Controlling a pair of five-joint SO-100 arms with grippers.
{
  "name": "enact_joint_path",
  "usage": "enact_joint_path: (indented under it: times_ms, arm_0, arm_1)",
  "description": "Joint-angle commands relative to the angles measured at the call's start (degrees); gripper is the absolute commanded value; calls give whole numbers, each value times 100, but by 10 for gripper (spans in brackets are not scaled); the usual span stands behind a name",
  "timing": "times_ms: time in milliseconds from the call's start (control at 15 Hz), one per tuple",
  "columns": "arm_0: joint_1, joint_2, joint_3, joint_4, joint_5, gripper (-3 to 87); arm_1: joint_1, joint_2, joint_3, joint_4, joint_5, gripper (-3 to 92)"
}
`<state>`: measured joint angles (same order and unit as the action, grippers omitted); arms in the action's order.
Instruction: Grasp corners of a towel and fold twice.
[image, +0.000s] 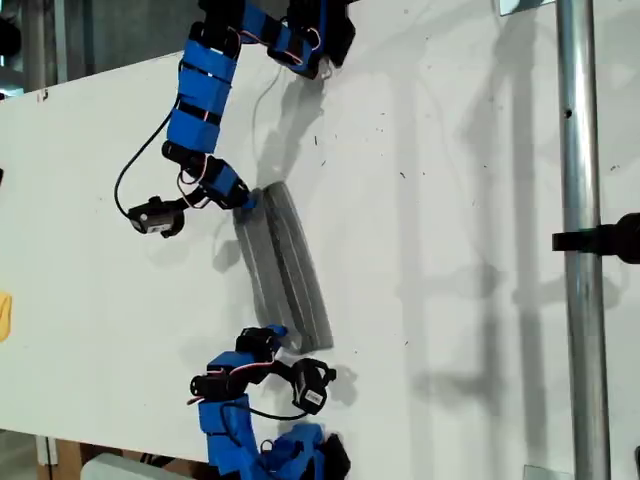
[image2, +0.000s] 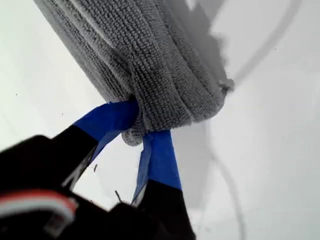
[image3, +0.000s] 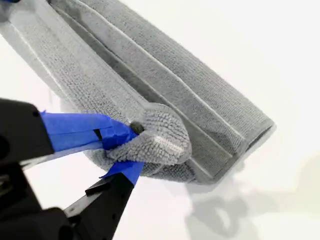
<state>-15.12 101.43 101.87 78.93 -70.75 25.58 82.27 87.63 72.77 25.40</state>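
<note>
**Both claws pinched on the folded towel's ends**

My first gripper (image2: 137, 125) is clamped on the towel (image2: 150, 55). Its two blue-taped jaws meet on a small nub of cloth at one corner (image2: 132, 136) of a short end, where several layers stack and curl over. My second gripper (image3: 133, 150) is likewise closed on the towel, pinching a turned-up corner (image3: 160, 137) whose pale stripe shows between the jaws.

In the exterior view the towel (image: 285, 270) lies on the white table (image: 450, 200) as a narrow grey strip, long edges nearly parallel. One blue arm reaches each short end. The wrist views do not settle which arm is which there.

Each grip sits right at an end corner, not mid-edge. I judge this is so the layers travel together and the long edges stay aligned as the cloth is laid over. The stacked layers at both ends suggest the second fold is under way, with the held edge not yet laid over.

The likely next need is a clean release. The looped pile could cling to the tape, so lifting away carelessly may drag a corner and spoil the fold.
</note>
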Motion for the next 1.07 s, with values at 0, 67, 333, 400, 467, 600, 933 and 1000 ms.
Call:
enact_joint_path:
  times_ms: [0, 67, 333, 400, 467, 600, 933, 1000]
  arm_0:
    - [237, 369, 554, -396, -229, -27]
    - [369, 352, 721, -580, -413, -27]
    - [984, 18, 905, -1239, -1143, -27]
    - [1116, -70, 888, -1389, -1310, -27]
    - [1204, -176, 853, -1450, -1459, -27]
    - [1318, -360, 870, -1477, -1731, -27]
    - [1257, -782, 1178, -1591, -1890, -3]
    - [1239, -721, 1160, -1459, -1960, 109]
  arm_1:
    - [-97, -132, 88, 9, 229, -2]
    - [-114, -272, 149, -9, 264, -2]
    - [-132, -527, 211, 132, 299, -2]
    - [-53, -492, 211, 246, 281, -2]
    - [44, -457, 185, 387, 246, -2]
    - [123, -422, 149, 615, 237, -2]
    - [439, -1116, 413, 123, 272, -2]
    - [589, -1125, 422, 132, 237, -2]
